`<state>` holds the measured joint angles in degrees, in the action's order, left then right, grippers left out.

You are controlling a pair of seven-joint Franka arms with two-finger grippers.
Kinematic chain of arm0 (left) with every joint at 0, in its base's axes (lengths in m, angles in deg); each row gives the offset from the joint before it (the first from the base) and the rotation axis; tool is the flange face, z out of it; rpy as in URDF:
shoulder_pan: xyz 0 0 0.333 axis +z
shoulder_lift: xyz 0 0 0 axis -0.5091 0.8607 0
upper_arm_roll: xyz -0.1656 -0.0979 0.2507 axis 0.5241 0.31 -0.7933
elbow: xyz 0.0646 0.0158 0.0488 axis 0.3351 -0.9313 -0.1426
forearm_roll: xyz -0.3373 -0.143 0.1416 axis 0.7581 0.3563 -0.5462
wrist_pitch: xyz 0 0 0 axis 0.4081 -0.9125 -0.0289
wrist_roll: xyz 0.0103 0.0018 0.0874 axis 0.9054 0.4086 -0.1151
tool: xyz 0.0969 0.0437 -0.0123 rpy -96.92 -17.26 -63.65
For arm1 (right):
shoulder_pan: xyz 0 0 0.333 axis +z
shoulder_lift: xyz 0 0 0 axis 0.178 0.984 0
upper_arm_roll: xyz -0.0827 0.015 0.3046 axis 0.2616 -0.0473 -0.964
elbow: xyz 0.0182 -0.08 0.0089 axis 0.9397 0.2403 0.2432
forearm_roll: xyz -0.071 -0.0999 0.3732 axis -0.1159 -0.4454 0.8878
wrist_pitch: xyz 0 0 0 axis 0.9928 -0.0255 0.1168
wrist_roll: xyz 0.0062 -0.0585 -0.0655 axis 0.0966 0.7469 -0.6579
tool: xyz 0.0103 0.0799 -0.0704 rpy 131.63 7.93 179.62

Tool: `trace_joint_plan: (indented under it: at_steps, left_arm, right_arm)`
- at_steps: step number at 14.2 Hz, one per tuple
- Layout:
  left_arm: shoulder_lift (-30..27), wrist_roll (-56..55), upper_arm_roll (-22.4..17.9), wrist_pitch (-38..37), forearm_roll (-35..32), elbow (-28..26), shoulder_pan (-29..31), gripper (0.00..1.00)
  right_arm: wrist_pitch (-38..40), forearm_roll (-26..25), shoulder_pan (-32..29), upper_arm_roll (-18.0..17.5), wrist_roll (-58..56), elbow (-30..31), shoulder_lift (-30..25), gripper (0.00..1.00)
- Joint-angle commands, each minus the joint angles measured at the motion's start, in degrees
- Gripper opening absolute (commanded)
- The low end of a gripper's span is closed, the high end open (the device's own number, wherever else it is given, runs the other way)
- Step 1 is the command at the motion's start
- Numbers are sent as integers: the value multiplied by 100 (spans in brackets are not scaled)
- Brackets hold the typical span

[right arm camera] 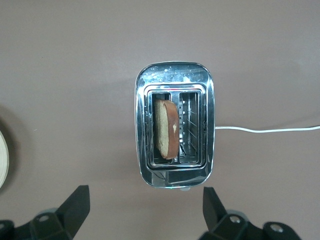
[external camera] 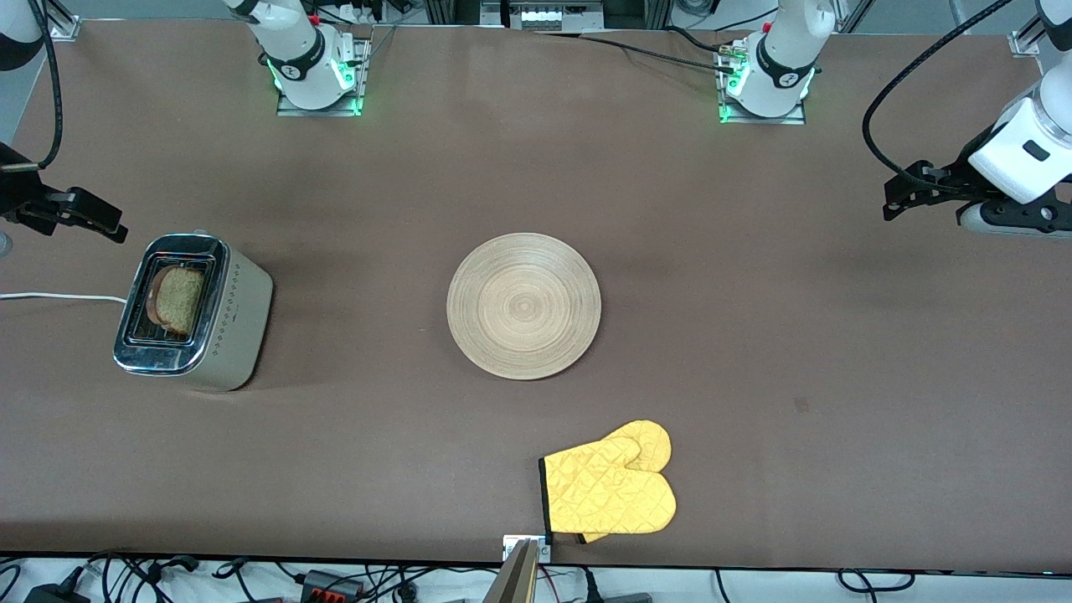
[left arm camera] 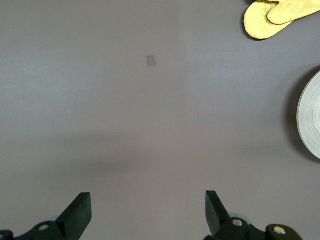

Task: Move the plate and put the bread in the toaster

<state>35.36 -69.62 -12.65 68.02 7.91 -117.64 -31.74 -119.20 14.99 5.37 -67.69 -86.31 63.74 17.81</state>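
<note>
The toaster (external camera: 239, 322) stands toward the right arm's end of the table, its chrome top up. The bread (external camera: 178, 300) stands on edge in one of its slots; the other slot is empty. In the right wrist view the toaster (right arm camera: 172, 90) and the bread (right arm camera: 166, 129) show from above. My right gripper (right arm camera: 145, 210) (external camera: 107, 224) is open and empty, up in the air beside the toaster. The plate (external camera: 523, 306) lies bare at the table's middle. My left gripper (left arm camera: 147, 212) is open and empty, over bare table at the left arm's end (external camera: 900, 197).
A yellow oven mitt (external camera: 611, 486) lies nearer the front camera than the plate, by the table's edge. The toaster's white cord (external camera: 59, 296) runs off toward the table's end. The plate's rim (left arm camera: 311, 120) and the mitt (left arm camera: 272, 20) show in the left wrist view.
</note>
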Motion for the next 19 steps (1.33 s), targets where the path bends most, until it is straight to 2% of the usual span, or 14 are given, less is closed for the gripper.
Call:
trace_joint_plan:
  at_steps: [1,5,10,13,19]
  left_arm:
    - [-58,104,-28,21,44,-5,-19,100]
    - [-58,104,-28,21,44,-5,-19,100]
    - [-58,104,-28,21,44,-5,-19,100]
    - [-58,104,-36,21,44,-13,-10,100]
    - [-58,104,-36,21,44,-5,-19,100]
  right_arm:
    - [2,55,-39,-17,-83,-42,-19,100]
    - [256,46,-30,-17,-83,-68,-46,100]
    - [160,63,5,-17,-83,-50,-2,100]
    - [116,72,250,176,-83,-24,-2,100]
    - [133,55,374,308,-92,-24,-10,100]
